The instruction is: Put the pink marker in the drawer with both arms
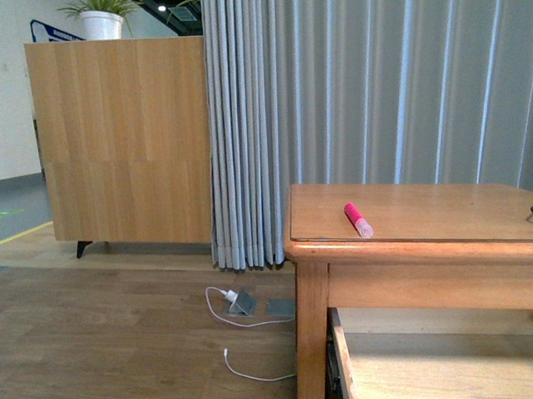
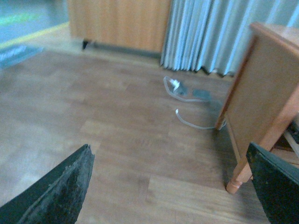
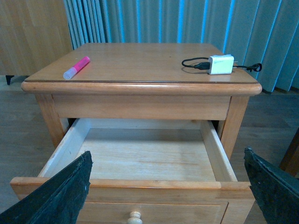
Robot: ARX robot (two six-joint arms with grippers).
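The right gripper point(image 3: 168, 154) points at the front of the cabinet point(image 3: 140, 60). Its two black fingers point(image 3: 60, 196) stand far apart and hold nothing. Between them, in the right wrist view, is the drawer point(image 3: 212, 149), pulled well out, with pale bare wood inside. The small round knob point(image 3: 135, 217) on its front is close to the camera.

The left gripper point(image 2: 168, 149) is low and tilted toward the floor point(image 2: 117, 140), beside the cabinet's side panel point(image 2: 261, 93). Its fingers point(image 2: 60, 191) are also spread wide, with only floor between them.

The pink marker point(image 1: 358, 220) lies flat on the cabinet top. In the front view it is right of centre in the frame, near the front edge of the top, with its paler cap end toward the camera. In the right wrist view the marker point(image 3: 76, 67) lies near one front corner of the top, well apart from a white charger point(image 3: 220, 64) with a black cable on the other side. The marker is not in the drawer, and no gripper touches it.

The room has a brown wooden floor point(image 1: 105, 336). A grey-blue curtain point(image 1: 376, 82) fills the upper middle and right of the front view. At the upper left of that frame stands a wooden sideboard point(image 1: 120, 143) with a potted plant point(image 1: 102, 17) on it. A white cable point(image 1: 239, 301) lies on the floor at lower centre, near the foot of the curtain.
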